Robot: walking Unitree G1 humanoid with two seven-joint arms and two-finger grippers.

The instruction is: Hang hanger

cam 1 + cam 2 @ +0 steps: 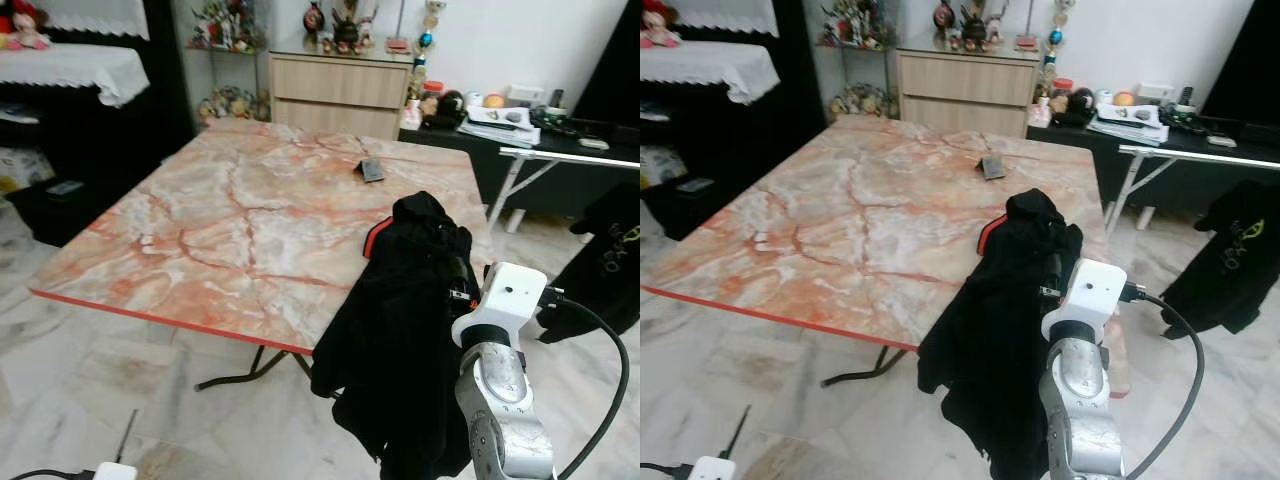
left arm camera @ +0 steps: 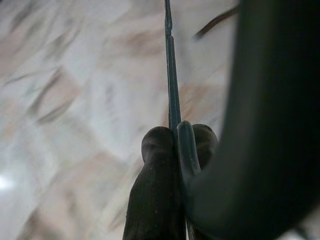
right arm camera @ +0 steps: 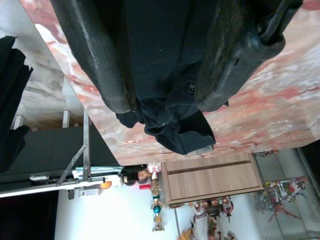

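Note:
A black garment with a red trim (image 1: 400, 330) hangs bunched over the near right corner of the marble table (image 1: 230, 220), its lower part dangling past the edge. My right gripper (image 3: 167, 100) is open over the black garment (image 3: 165, 50), with cloth between both fingers (image 3: 100, 65); the silver right arm (image 1: 500, 390) rises just behind it. Low over the marble floor, my left gripper (image 2: 174, 137) is shut on a thin teal hanger wire (image 2: 171, 75) that runs straight out past the fingertips. A thick dark curved bar (image 2: 265, 125) crosses close to that camera.
A small dark object (image 1: 371, 170) lies on the table's far side. A wooden cabinet (image 1: 335, 90) stands behind, a white folding table (image 1: 560, 155) with clutter at the right, and another black garment (image 1: 610, 260) beside it. A white device with a cable (image 1: 112, 470) is part of my left gripper, above the floor.

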